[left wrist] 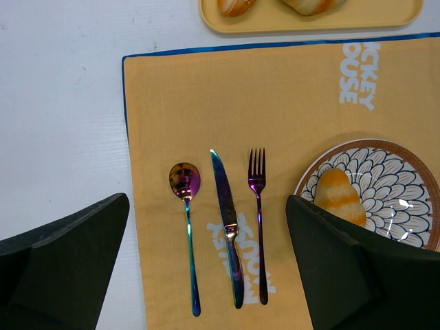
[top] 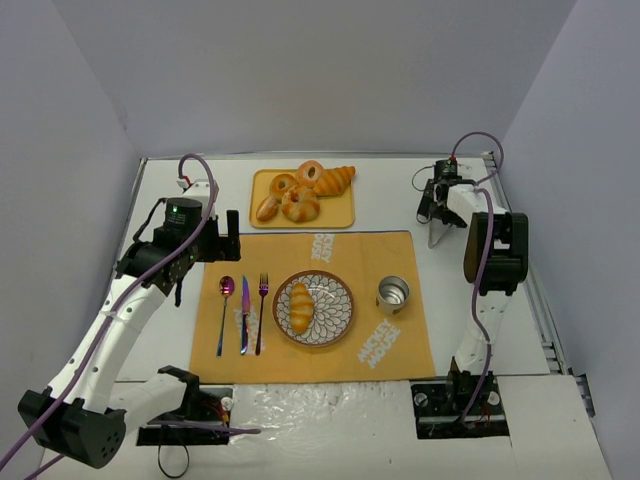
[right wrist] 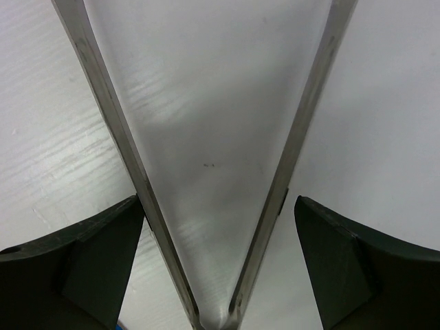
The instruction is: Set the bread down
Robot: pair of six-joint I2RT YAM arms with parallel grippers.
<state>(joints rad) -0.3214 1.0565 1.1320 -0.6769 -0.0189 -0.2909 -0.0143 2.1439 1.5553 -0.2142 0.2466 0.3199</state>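
Top external showed you the small golden ridged bread (top: 301, 307) on the floral round plate (top: 337, 303), long axis near-to-far, nearer your wide, empty left hand (top: 220, 240); right hand (top: 436, 212) was open and empty above steel tongs (top: 438, 235).

The placemat (left wrist: 275, 103) is matt woven cloth. The spoon (left wrist: 185, 206), knife (left wrist: 225, 220) and fork (left wrist: 258, 206) are polished metal with a glossy rainbow sheen. The plate (left wrist: 405, 179) looks glazed and shiny, and the bread (left wrist: 339, 196) is smooth with a slight gloss. The tongs (right wrist: 124, 137) are dull brushed metal.
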